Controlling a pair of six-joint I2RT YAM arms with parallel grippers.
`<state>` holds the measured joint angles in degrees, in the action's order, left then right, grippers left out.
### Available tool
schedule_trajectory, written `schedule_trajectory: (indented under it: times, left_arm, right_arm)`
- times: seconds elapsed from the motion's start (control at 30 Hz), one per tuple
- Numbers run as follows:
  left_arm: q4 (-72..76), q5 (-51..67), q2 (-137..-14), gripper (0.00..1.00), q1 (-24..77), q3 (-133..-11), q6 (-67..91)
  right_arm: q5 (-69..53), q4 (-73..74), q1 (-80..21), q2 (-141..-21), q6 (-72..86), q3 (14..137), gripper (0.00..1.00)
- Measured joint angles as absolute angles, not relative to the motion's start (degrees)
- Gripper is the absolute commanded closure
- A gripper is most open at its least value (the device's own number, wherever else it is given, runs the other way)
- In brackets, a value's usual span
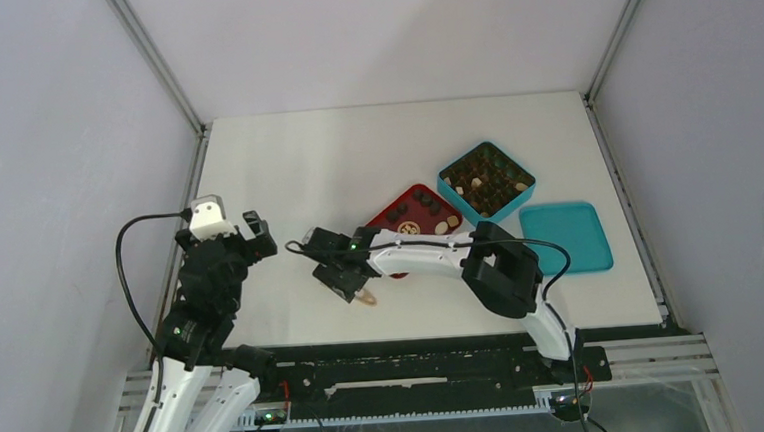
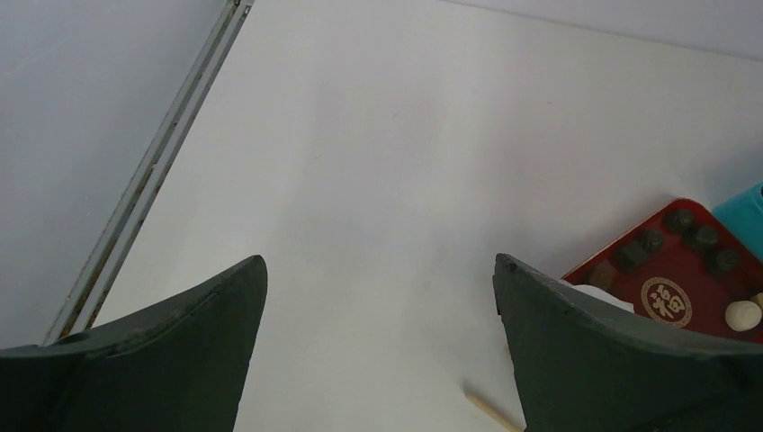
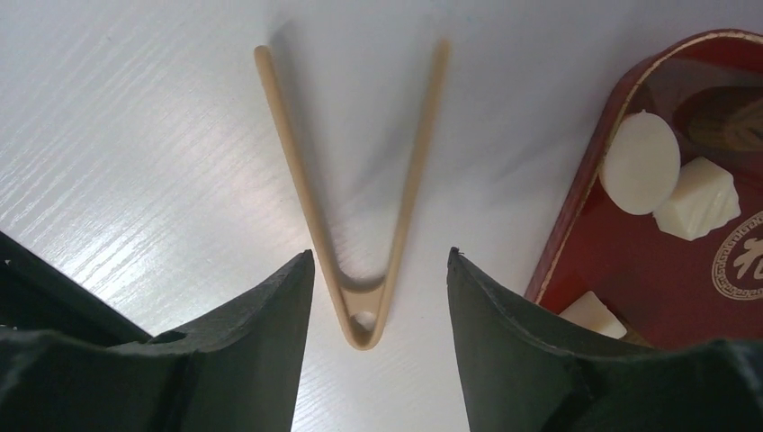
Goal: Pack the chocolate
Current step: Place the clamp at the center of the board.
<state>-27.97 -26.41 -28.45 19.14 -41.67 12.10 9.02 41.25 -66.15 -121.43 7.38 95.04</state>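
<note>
Small chocolate pieces lie on the red tray [image 1: 413, 209]: dark ones [image 2: 648, 241] and cream-white ones [image 3: 641, 162]. More pieces fill the grid of the teal box [image 1: 486, 182]. My right gripper [image 1: 347, 278] hangs low over the table just left of the tray, open. The hinge end of the tan wooden tongs [image 3: 360, 225] lies on the table between its fingers, with a gap on each side. In the right wrist view the gripper [image 3: 379, 256] touches neither tongs nor tray [image 3: 576, 225]. My left gripper [image 2: 379, 261] is wide open over bare table at the left, holding nothing.
A teal lid [image 1: 566, 237] lies flat to the right of the tray, near the right arm's elbow. The left wrist view catches one tongs tip [image 2: 490, 409] and the tray [image 2: 700, 286] at its right edge. A metal rail [image 2: 153, 171] borders the table's left side.
</note>
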Motion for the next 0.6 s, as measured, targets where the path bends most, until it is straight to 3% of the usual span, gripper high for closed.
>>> schedule_trajectory:
  times: [0.37, 0.6]
  left_arm:
    - [-27.94, -26.39, -29.26, 0.0, 18.81, -41.67, 12.1]
    - [-27.94, -26.28, -29.34, 0.0, 18.65, -41.67, 12.1]
  right_arm:
    - [15.66, 39.11, -63.9, -106.41, 9.56, 82.67, 0.32]
    - [25.1, 41.76, -54.72, -99.79, 14.39, 72.47, 0.31]
